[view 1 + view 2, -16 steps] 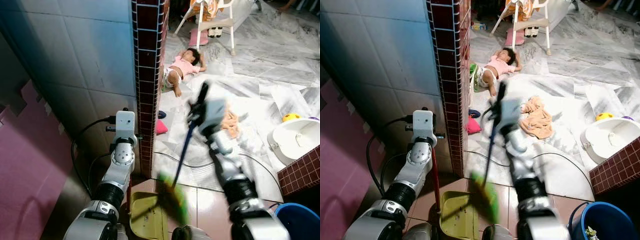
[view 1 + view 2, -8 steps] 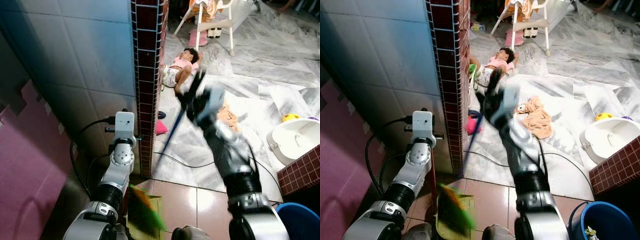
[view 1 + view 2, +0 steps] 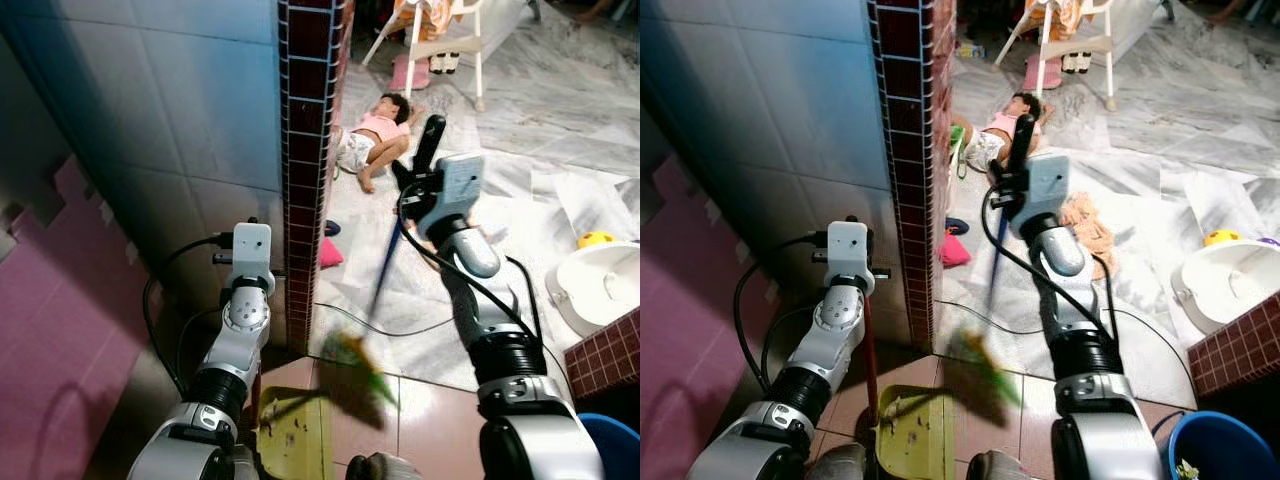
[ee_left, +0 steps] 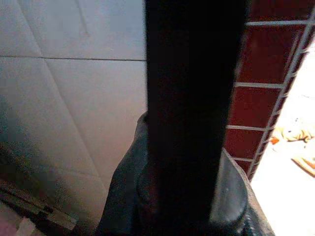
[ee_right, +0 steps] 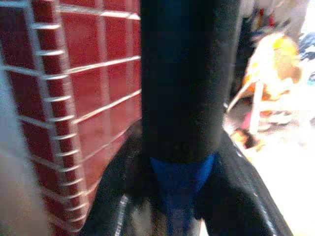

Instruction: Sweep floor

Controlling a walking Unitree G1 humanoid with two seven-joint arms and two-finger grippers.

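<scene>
Left eye view: I am gripping the blue broom handle [image 3: 385,270] in my right gripper [image 3: 418,175], fingers clenched round its top, and the green bristles [image 3: 355,358] are blurring just above the tan floor tiles [image 3: 425,395] beside the yellow-green dustpan [image 3: 290,430]. My left gripper [image 3: 850,262] is clamped on the dustpan's red upright handle [image 3: 869,350], holding the pan close to the brick-red tiled pillar [image 3: 305,150]. A few dark crumbs are already lying in the pan. To do this stroke well, I judge I should be keeping the bristles low and dragging them in short passes toward the pan's mouth, keeping the pan's lip pressed flat so dirt is not slipping under. A black cable [image 3: 420,325] is lying across the marble floor just beyond the bristles, so I am minding not to snag it.
</scene>
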